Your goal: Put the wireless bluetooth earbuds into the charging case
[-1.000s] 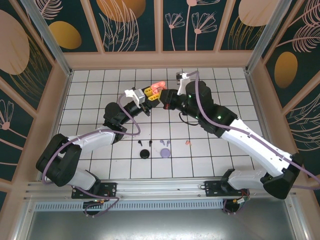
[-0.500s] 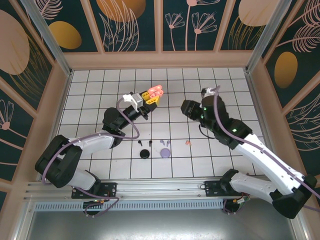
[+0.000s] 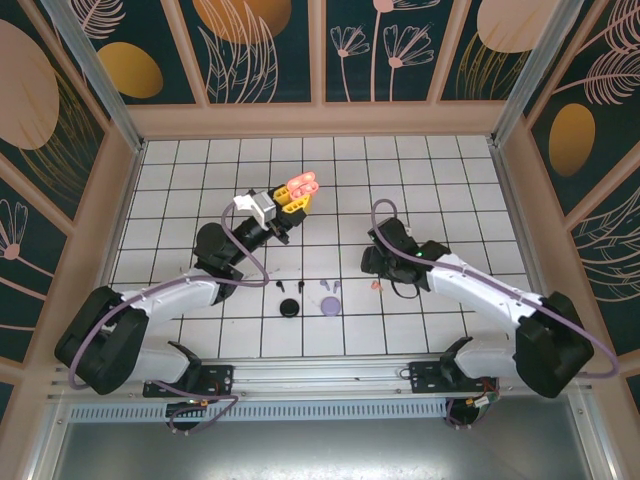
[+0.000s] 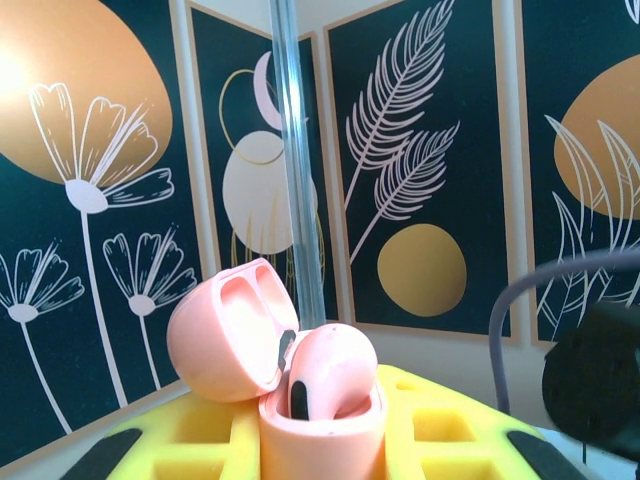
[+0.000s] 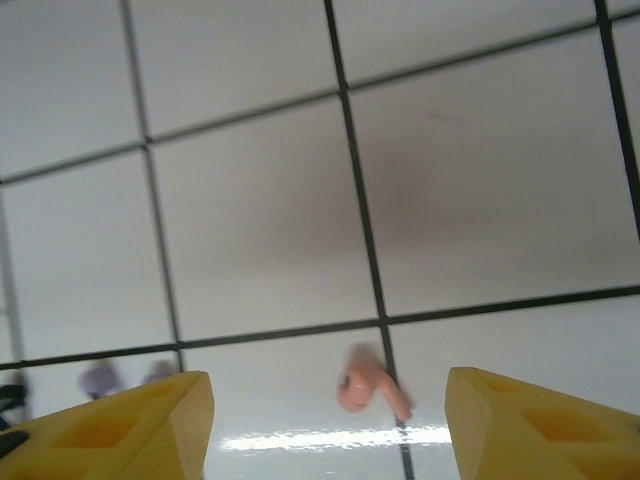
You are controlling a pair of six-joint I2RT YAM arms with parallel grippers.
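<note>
White grid-tiled table (image 3: 450, 170), dark floral wall panels (image 3: 270, 50), aluminium post (image 4: 295, 150)

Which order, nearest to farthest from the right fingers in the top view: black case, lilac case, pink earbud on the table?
1. Pink earbud, close by the right fingers, centre-right of the table.
2. Lilac case, to their left.
3. Black case, farther left again.

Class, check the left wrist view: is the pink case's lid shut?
No, the lid stands swung open on the case, a pink earbud sitting inside.
</note>
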